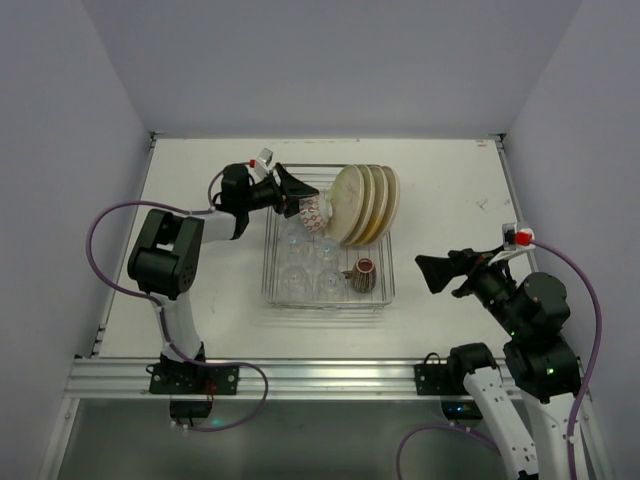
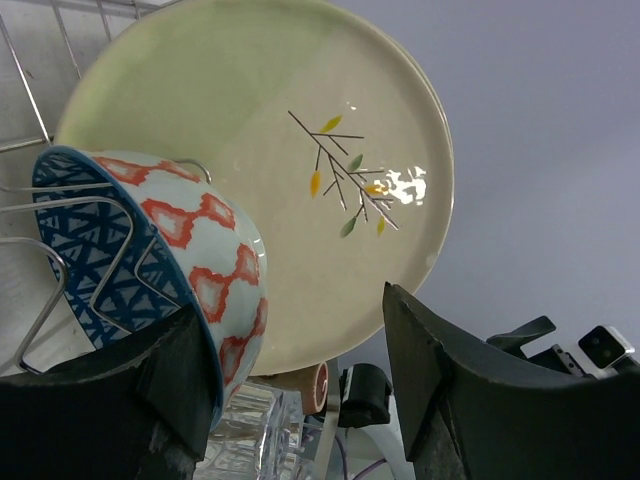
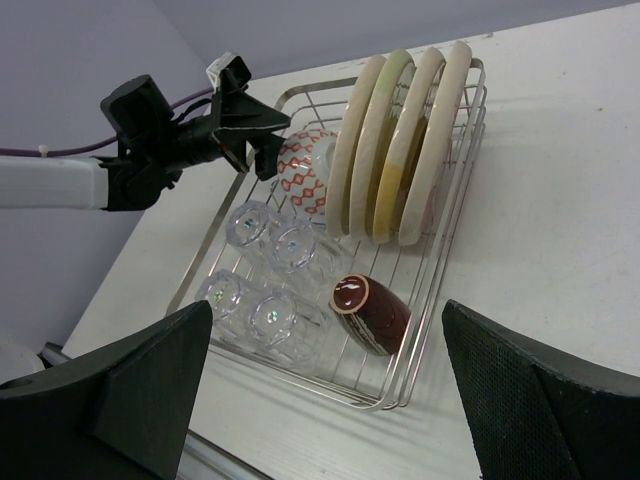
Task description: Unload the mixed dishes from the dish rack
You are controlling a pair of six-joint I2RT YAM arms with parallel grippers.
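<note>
The left arm reaches from its base at the near left across the table (image 1: 450,180) to the far left side of the dish rack (image 1: 390,290). The left gripper (image 1: 303,202) is released, its fingers spread wide at the small bowl (image 1: 313,213). In the left wrist view the bowl's rim lies against the inside of one finger (image 2: 150,400), or so it appears. The other finger (image 2: 470,400) stands well apart from it. The bowl is not clamped.

The bowl sits in the far left part of the rack, tipped on its side. It has a blue lattice inside and red-orange diamonds on its pale outside. Wire prongs (image 2: 120,270) cross in front of its opening, and its back leans toward the face of the nearest plate.

Just right of the bowl, four cream and pale-green plates (image 1: 365,203) stand on edge in a row at the far right of the rack. The leftmost one shows a small twig-and-leaf drawing on its face.

Four clear glasses (image 1: 305,270) sit in a two-by-two cluster in the near left part of the rack. I cannot tell whether they are mouth-up or inverted. To their right, in the near right corner, a dark brown mug (image 3: 370,305) stands on end.

The right gripper (image 1: 425,275) hovers over bare table just right of the rack, pointing toward it. Its fingers are wide apart with nothing between them.
</note>
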